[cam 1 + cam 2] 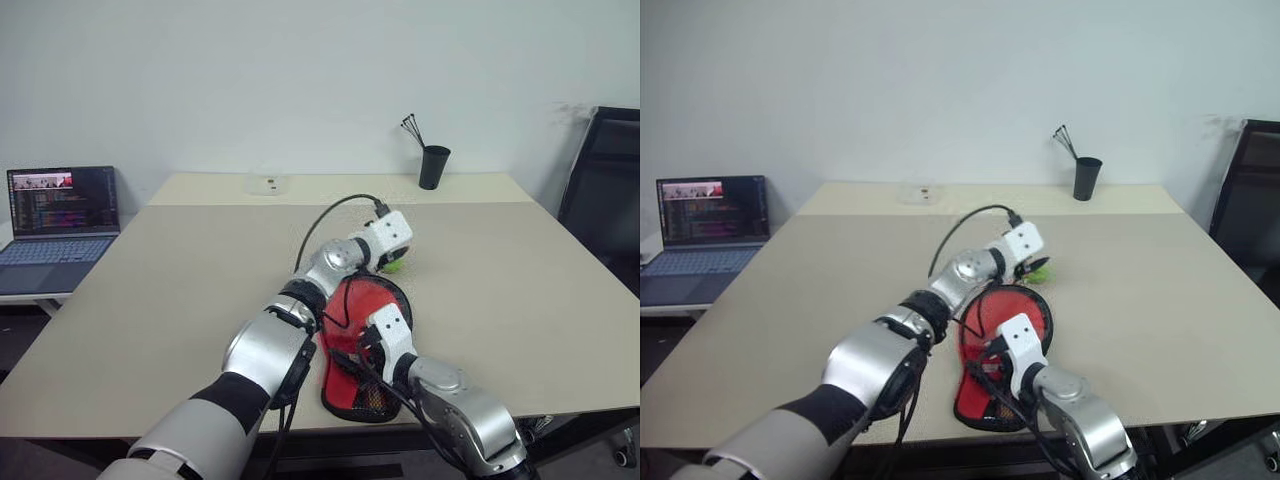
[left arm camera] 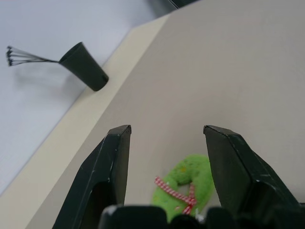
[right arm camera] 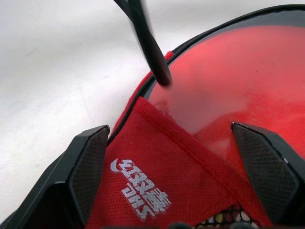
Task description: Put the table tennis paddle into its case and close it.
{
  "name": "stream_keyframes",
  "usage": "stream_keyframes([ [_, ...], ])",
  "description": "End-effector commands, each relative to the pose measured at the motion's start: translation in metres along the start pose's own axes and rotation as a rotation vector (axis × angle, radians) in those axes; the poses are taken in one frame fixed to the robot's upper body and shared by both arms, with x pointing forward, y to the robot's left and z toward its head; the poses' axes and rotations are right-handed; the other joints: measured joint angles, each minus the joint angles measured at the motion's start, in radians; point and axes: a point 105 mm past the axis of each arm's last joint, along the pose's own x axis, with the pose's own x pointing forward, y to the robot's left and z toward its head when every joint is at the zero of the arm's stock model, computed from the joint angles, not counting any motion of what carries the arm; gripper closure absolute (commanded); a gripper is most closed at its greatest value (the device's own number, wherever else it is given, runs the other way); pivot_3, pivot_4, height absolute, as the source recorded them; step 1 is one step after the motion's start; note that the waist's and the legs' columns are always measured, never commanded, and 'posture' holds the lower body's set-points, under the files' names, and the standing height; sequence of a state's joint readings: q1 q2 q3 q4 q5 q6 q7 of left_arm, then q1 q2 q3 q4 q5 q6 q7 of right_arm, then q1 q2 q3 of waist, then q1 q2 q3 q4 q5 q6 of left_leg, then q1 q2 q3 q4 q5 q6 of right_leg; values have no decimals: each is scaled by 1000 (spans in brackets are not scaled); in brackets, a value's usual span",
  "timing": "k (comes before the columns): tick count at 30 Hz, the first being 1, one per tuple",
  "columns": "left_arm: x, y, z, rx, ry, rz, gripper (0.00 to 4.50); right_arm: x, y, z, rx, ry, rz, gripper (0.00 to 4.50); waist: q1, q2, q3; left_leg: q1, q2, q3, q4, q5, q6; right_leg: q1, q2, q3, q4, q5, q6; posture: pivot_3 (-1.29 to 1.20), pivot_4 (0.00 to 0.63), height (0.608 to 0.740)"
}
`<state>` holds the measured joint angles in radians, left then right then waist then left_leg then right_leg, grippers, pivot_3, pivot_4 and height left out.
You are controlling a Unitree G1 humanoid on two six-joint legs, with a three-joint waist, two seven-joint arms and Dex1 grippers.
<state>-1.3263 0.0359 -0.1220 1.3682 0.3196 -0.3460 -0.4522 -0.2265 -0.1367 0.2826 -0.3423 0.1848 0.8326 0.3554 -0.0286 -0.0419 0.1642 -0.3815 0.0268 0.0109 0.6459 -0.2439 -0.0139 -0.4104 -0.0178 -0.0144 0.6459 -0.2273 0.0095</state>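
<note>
While the paddle (image 3: 228,90) lies inside the case (image 1: 362,345) at the worktop's (image 1: 180,290) near edge, both sets of fingers stand spread and empty: the left gripper (image 2: 167,138) above the green charm (image 2: 188,183), the right gripper (image 3: 171,143) over the flap. A careless tug could drag the case off the edge.

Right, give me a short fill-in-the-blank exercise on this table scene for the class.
1. The left gripper hangs with its fingers ____ above the green charm.
2. The paddle lies inside the ____ fabric case.
3. On the side desk stands an open ____.
4. The cup at the table's far edge is ____.

Missing words: open; red; laptop; black
</note>
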Motion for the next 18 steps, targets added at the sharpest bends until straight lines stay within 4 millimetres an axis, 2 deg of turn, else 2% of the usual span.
stream_keyframes([
  [1, -15, 21, 2, -67, -89, 32, 1869, -14, -3, 0, 63, 19, 55, 0, 0, 0, 0, 0, 0, 0, 0, 0, 0, 0, 0, 0, 0, 0, 0, 0, 150, 740],
  [6, -43, 39, -19, -235, -149, 29, 1869, -33, 1, 29, 57, -68, 168, 0, 0, 1, 3, -3, 0, 0, 0, 0, 0, -2, -1, 0, 0, 0, 0, 0, 150, 740],
  [9, -68, 41, -29, -386, -238, -63, 1869, -40, -5, 49, 45, -135, 197, 0, -4, 2, 4, -3, 0, 0, 0, 0, 0, -4, 0, 0, 0, 0, 0, 0, 150, 740],
  [12, -94, 43, -40, -459, -272, -122, 1869, -42, -24, 64, 42, -183, 166, 0, -4, 2, 4, -3, 1, 0, 0, 0, 0, -4, 0, 1, 1, 0, 0, 0, 150, 740],
  [16, -128, 50, -59, -486, -233, -93, 1869, -42, -59, 85, 49, -247, 82, 0, -1, 2, 5, -4, 1, 0, 0, 0, 0, -5, 0, 2, 1, 0, 0, 0, 150, 740],
  [18, -141, 50, -66, -496, -213, -72, 1869, -37, -78, 87, 64, -260, 29, 0, -1, 2, 5, -4, 2, 0, 0, 0, 0, -5, 0, 2, 1, 0, 0, 0, 150, 740],
])
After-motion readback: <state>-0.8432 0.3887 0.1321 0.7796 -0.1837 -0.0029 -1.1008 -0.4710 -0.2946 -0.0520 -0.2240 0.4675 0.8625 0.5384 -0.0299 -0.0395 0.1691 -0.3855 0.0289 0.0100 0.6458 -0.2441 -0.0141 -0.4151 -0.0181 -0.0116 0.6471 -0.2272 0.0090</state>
